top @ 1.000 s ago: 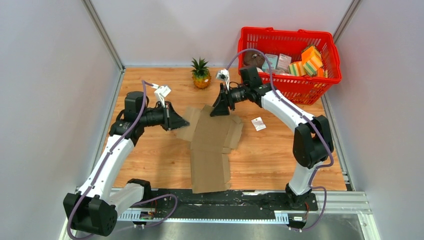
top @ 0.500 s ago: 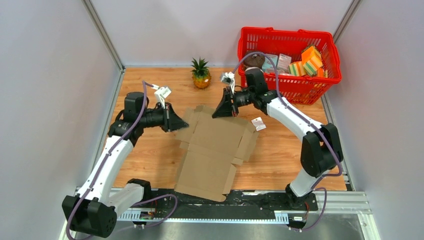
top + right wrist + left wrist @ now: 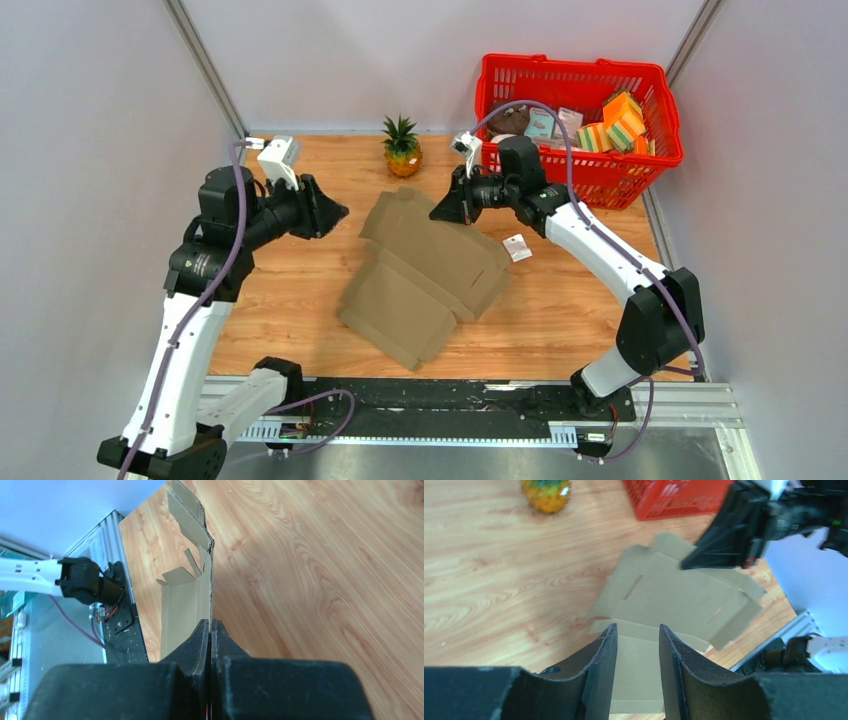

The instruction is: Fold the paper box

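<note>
Your right end effector (image 3: 438, 213) pinches the far edge of the thin, light, floppy paper box (image 3: 425, 270) mid tabletop (image 3: 290, 300), your left end effector (image 3: 340, 213) spread and empty, so grip near a crease.

Left gripper (image 3: 637, 630) jaws apart (pointing right); right gripper (image 3: 210, 626) pinched closed, pointing left.

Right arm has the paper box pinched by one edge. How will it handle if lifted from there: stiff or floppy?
Probably light and fairly stiff between creases: the paper box is thin cardboard. It is likely to hinge and sag at its crease lines, since only the right gripper pinches one edge. Loose flaps may swing.
</note>
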